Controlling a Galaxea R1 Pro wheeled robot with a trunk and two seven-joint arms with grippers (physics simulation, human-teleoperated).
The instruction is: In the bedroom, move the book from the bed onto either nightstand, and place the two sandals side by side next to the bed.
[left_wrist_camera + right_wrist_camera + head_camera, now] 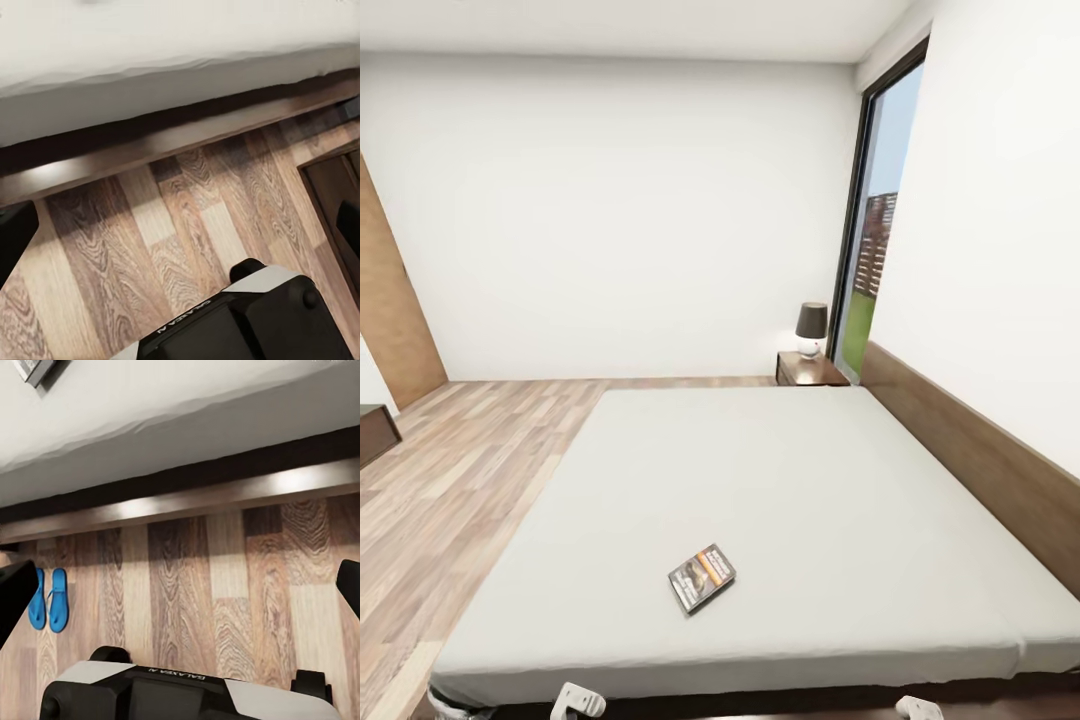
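Head view. Large low bed [760, 500] with plain light-grey mattress, dark brown frame and wide brown headboard along the right wall. Small thin paperback book [701, 578], dark cover with orange band, flat on the mattress near the near edge, a little left of centre. Small square dark-brown wooden nightstand [810, 370] at the far end of the bed beside the tall window [875, 230]; lamp [811, 327] with dark shade and white round base standing on it. Wood-plank floor [460, 470] left of the bed. White tips of left gripper [578, 700] and right gripper [920, 709] at the bottom edge; spread cannot be told here.

Left wrist view. Black fingertips [15, 236] far apart at opposite edges, nothing between. Mattress side, dark frame rail and plank floor beyond.

Right wrist view. Black fingertips [15, 592] likewise wide apart, empty. Pair of bright blue flat flip-flop sandals [49, 598] side by side, touching or nearly so, on the floor near the bed's frame rail. Corner of the book on the mattress above.
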